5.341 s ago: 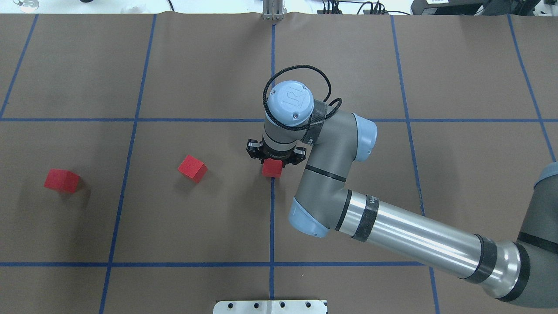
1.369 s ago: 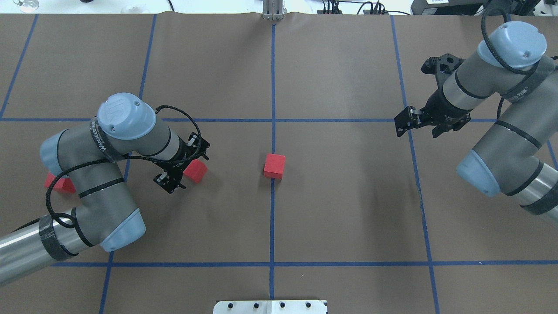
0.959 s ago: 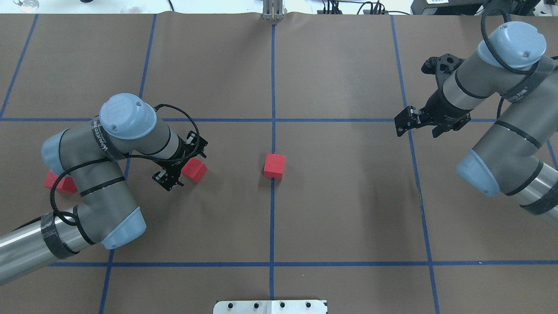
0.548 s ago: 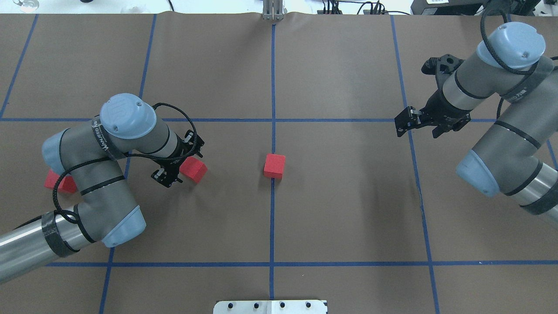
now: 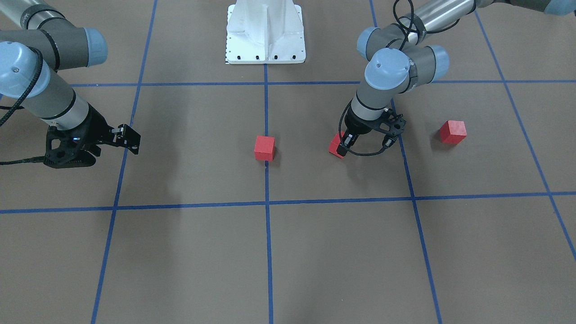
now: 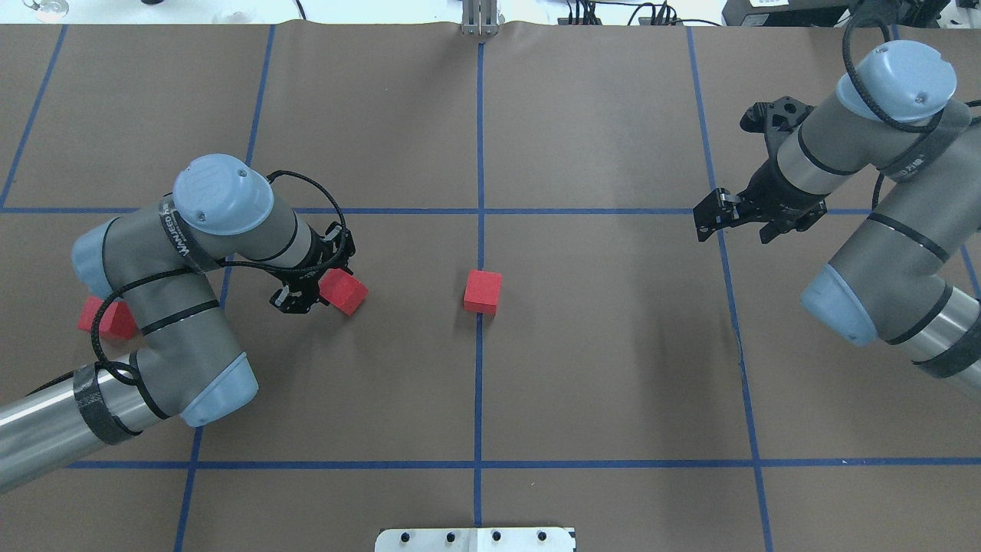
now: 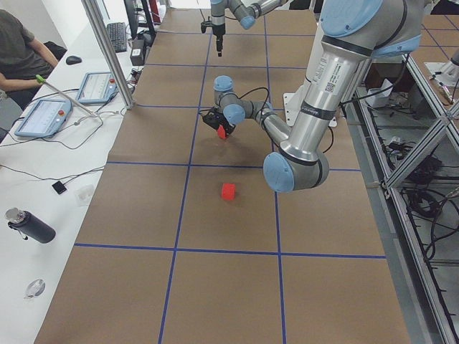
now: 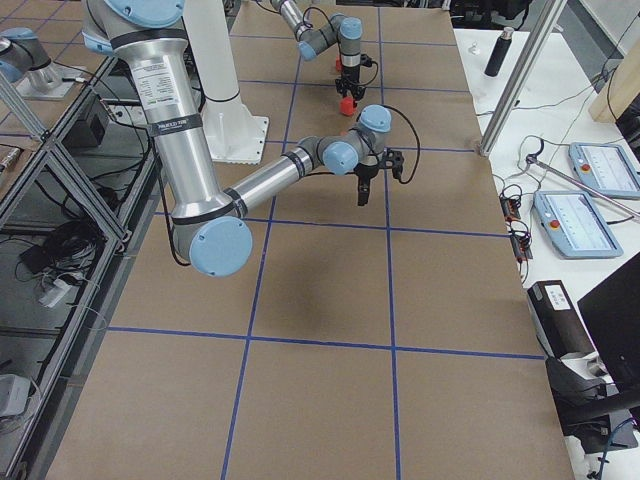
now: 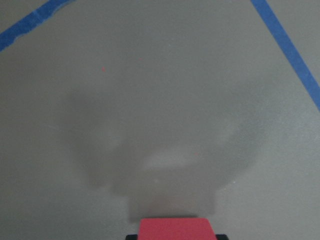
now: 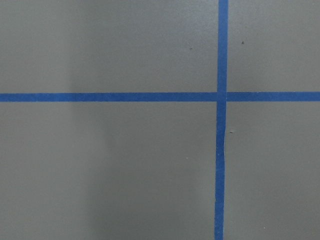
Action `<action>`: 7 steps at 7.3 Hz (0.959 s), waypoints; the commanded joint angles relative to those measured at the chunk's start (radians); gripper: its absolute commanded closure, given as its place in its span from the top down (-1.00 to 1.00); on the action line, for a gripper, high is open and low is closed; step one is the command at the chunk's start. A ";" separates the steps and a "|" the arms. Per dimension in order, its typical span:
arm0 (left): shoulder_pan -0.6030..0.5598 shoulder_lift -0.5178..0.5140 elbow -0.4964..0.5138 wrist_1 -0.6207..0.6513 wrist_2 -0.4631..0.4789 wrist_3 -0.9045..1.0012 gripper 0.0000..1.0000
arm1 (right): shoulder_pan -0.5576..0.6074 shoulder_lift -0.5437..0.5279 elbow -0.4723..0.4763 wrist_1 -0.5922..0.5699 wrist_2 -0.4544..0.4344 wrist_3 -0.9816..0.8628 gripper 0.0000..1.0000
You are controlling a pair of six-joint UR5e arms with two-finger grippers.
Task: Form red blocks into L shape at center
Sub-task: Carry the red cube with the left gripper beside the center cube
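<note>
One red block (image 6: 483, 292) (image 5: 264, 148) sits on the middle blue tape line (image 6: 478, 368) at the center. My left gripper (image 6: 320, 285) (image 5: 347, 145) is low over the table and shut on a second red block (image 6: 345, 293) (image 5: 335, 145), whose top shows at the bottom of the left wrist view (image 9: 175, 227). The third red block (image 6: 111, 320) (image 5: 452, 132) lies farther left, partly hidden by my left arm in the overhead view. My right gripper (image 6: 713, 213) (image 5: 127, 137) hangs open and empty over the right grid line.
The white robot base plate (image 5: 265, 45) stands at the table's near edge by the robot. Blue tape lines divide the brown surface into squares. A metal post (image 6: 480, 27) stands at the far edge on the middle line. Operators' tablets lie beyond the table.
My right arm left a block on the middle line and pulled back right. My left gripper came down over the second block and closed on it; the block shifted slightly.
</note>
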 commanded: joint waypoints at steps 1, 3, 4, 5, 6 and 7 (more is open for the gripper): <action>-0.009 -0.130 0.006 0.102 -0.005 0.296 -1.00 | 0.001 0.000 0.000 0.000 0.000 -0.002 1.00; -0.008 -0.348 0.081 0.349 -0.002 0.763 -1.00 | 0.001 0.000 0.000 0.000 0.000 -0.002 1.00; -0.005 -0.408 0.192 0.296 -0.002 0.877 -1.00 | 0.001 0.001 0.000 0.000 0.000 -0.002 1.00; -0.007 -0.528 0.365 0.247 -0.001 0.893 -1.00 | 0.001 0.002 0.000 0.000 -0.002 -0.002 1.00; -0.007 -0.625 0.499 0.244 0.002 0.977 -1.00 | 0.001 0.003 0.002 0.002 -0.002 -0.002 1.00; -0.008 -0.637 0.524 0.230 0.031 1.021 -1.00 | 0.001 0.003 0.003 0.002 -0.002 -0.001 1.00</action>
